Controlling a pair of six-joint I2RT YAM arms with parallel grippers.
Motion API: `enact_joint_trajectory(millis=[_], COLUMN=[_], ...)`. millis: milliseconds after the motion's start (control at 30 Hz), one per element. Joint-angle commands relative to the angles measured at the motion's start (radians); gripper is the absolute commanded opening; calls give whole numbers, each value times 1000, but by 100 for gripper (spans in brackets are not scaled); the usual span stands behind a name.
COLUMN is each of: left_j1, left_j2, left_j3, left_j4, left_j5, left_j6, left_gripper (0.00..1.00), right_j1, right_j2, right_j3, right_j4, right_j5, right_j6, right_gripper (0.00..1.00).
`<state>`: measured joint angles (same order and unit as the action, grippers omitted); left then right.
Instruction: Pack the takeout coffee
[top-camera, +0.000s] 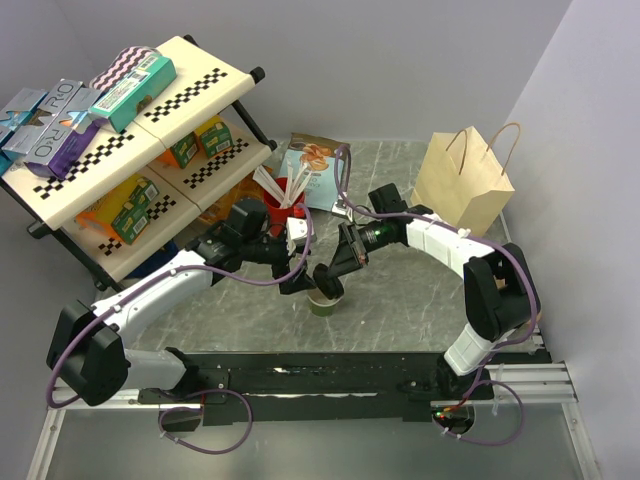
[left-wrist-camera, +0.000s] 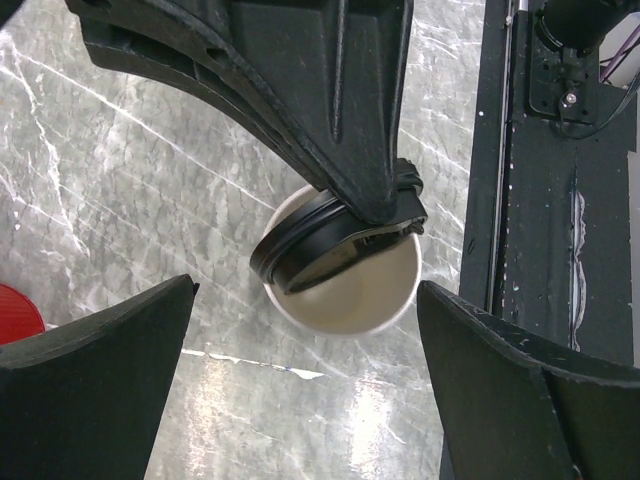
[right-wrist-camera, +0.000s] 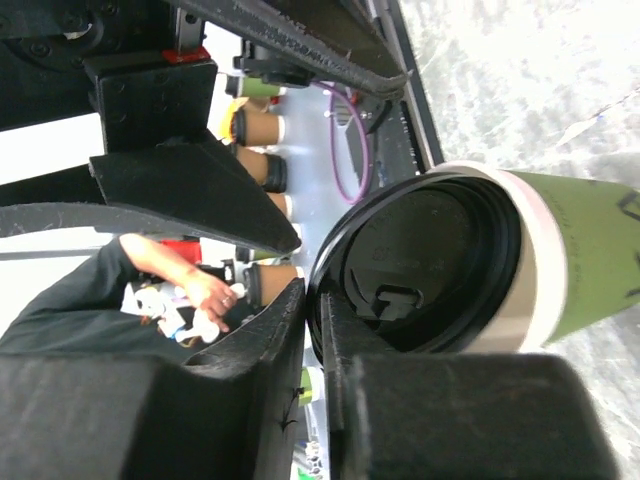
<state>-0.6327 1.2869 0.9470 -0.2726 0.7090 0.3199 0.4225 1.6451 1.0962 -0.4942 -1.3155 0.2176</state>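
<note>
Tilted black lid (right-wrist-camera: 430, 265) on green paper cup (right-wrist-camera: 590, 260); right gripper (right-wrist-camera: 312, 300) pinches lid's rim; left gripper (left-wrist-camera: 305, 288) spread wide above cup.

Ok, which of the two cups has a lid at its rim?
The dark-green cup nearer the arms, with the black lid tilted across its mouth; the red cup behind it holds only white stirrers.

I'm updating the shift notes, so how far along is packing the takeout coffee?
Done: the green cup stands upright on the table, with the open left fingers either side, not touching. In hand: the right fingers pinch the black lid by its rim, tilted on the cup's mouth, not seated. Left: seat the lid, then put the cup into the paper bag at the far right.
</note>
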Motion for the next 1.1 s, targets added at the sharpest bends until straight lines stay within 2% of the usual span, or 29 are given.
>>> enact_joint_trajectory(millis=[0,433,800,1067], left_j1=[-5,-5,-5,-5], left_j2=[-6,-11,6,23], left_j3=[-7,-28,-43,-42], left_j4=[33,42,82,113], left_j5=[3,0,10,14], left_j6=[14,16,-21,-45], left_gripper=[99,99,99,99], right_j1=[-10,-11,-11,-14], right_j2=[12,21,18,19], right_j3=[47,110,117,129], right_j4=[-55,-139,-175,-181], right_j5=[41,124,188,223], right_j6=[-57,-149,-190,-210], right_gripper=[22,26,37,41])
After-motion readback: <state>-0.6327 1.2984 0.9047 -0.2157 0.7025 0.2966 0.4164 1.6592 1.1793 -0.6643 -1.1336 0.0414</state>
